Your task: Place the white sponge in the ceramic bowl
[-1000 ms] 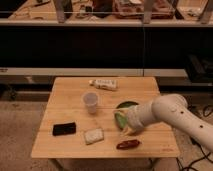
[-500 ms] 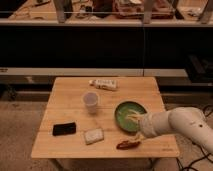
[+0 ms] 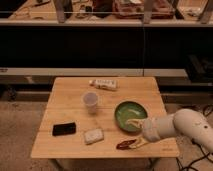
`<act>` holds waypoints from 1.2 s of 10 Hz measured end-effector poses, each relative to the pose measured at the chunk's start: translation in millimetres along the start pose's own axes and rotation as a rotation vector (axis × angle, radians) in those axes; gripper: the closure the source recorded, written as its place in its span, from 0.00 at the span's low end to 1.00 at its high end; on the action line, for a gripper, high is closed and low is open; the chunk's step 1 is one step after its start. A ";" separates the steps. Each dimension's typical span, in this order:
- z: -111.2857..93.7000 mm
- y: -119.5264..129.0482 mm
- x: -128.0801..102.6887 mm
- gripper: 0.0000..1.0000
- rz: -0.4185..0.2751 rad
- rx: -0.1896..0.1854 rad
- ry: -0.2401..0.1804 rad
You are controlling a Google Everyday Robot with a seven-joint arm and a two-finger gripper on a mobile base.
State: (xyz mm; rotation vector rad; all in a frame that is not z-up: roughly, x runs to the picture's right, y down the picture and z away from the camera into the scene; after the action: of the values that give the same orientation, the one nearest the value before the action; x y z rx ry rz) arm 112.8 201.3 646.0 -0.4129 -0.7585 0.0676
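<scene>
end effector (image 3: 134,123): jaws apart, empty, over ceramic bowl (image 3: 123,108) front rim | white sponge (image 3: 93,135): left of bowl, near counter (image 3: 67,105) edge

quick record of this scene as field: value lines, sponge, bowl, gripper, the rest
ceramic bowl: green, right of centre, no sponge inside
white sponge: on table, left of ceramic bowl, untouched
gripper: over ceramic bowl's near rim, fingers open, empty
others: cup, black slab, printed tube, reddish object at front edge
task: sponge not yet picked up
</scene>
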 end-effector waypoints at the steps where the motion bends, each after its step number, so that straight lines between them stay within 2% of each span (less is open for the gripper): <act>1: 6.0 0.3 -3.6 0.35 0.004 -0.011 -0.022; 3: 17.7 -2.6 -7.9 0.35 0.013 -0.014 -0.046; 6: 48.5 -4.0 -18.0 0.35 0.016 -0.019 -0.072; 8: 59.7 -2.5 -9.9 0.35 0.029 0.033 -0.047; 10: 61.0 1.4 -0.2 0.35 0.039 0.108 -0.020; 12: 61.9 7.2 -0.3 0.35 0.051 0.157 -0.031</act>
State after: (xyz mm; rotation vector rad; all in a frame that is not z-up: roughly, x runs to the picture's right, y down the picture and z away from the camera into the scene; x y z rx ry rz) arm 71.1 228.9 683.2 -0.2821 -0.7674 0.1807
